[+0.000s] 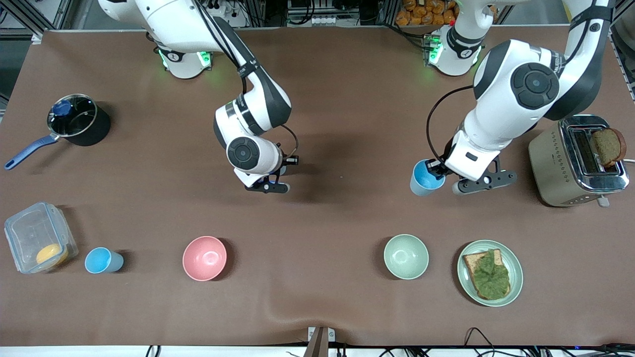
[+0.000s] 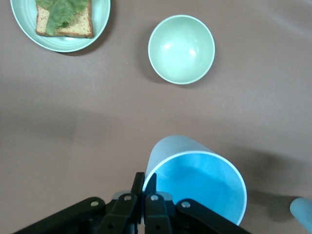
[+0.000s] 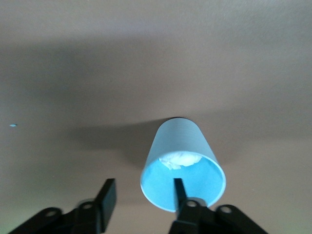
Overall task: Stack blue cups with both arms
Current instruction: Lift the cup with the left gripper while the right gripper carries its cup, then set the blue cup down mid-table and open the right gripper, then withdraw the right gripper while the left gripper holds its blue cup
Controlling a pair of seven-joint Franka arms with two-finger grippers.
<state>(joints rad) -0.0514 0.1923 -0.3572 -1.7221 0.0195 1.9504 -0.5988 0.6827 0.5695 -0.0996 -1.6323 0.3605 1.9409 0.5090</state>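
The left gripper [image 1: 439, 174] [image 2: 145, 180] hangs over the brown table cover [image 1: 337, 89], near the pale green bowl [image 1: 406, 256] [image 2: 181, 48]. Its fingers are pinched tight on the rim wall of the held cup [image 1: 424, 179] [image 2: 204, 180]. This is a small tapered tumbler without a handle, pale grey-blue outside and bright sky-blue inside, tilted with its mouth toward the wrist camera.

The right gripper [image 1: 268, 186] [image 3: 142, 187] is over the table cover, well apart from the pale green bowl toward the right arm's end. Its fingers are spread. In the right wrist view one finger is over the mouth of the second cup [image 3: 180, 141] and the other stands clear of its wall, so nothing is clamped. That cup has the same grey-blue shell and a blue inside with a whitish patch at the bottom. The front view hides it under the arm.

The third cup [image 1: 103, 260], sky-blue inside, stands upright much farther from the pale green bowl toward that same end, with the pink bowl [image 1: 204, 258] between them.

Small lettering on the left arm [image 1: 560, 62] cannot be read.
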